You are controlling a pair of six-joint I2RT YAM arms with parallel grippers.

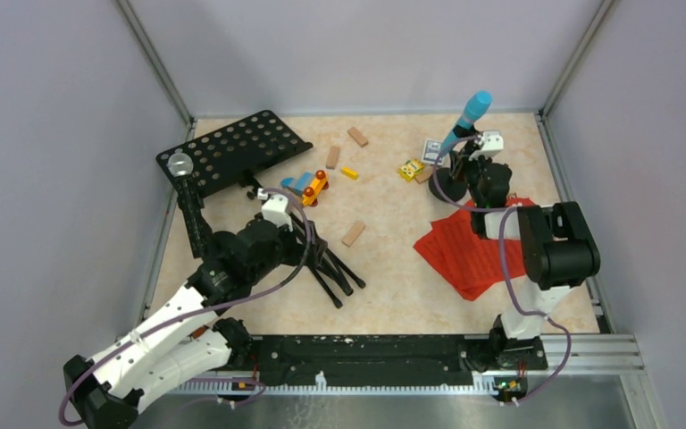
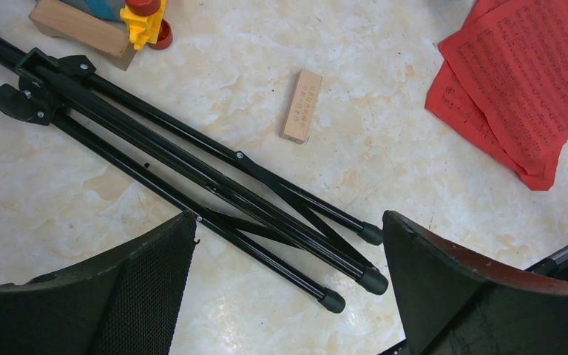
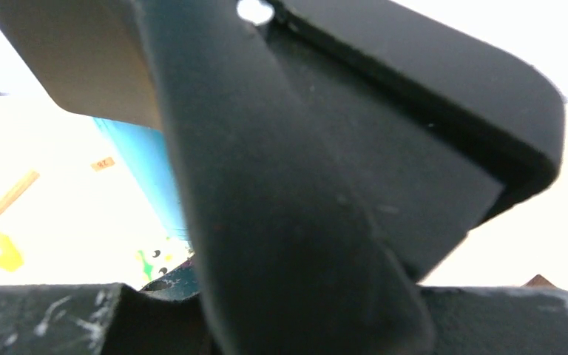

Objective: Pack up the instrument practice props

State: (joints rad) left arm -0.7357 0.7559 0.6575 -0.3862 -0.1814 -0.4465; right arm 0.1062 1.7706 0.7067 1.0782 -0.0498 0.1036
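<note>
The black music desk (image 1: 232, 147) lies flat at far left, its folded tripod legs (image 2: 214, 185) beneath the left gripper (image 2: 288, 220), whose jaws stand wide apart. Red sheet-music pages (image 1: 464, 246) lie at right. Beyond them the blue microphone (image 1: 467, 118) tilts upward at the right gripper (image 1: 475, 152), whose jaws are closed on it.

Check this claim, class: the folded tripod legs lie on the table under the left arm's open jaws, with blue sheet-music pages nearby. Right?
The sheet-music pages are red, not blue; the left wrist view shows it. The folded tripod legs do lie under the left gripper, jaws open.
</note>
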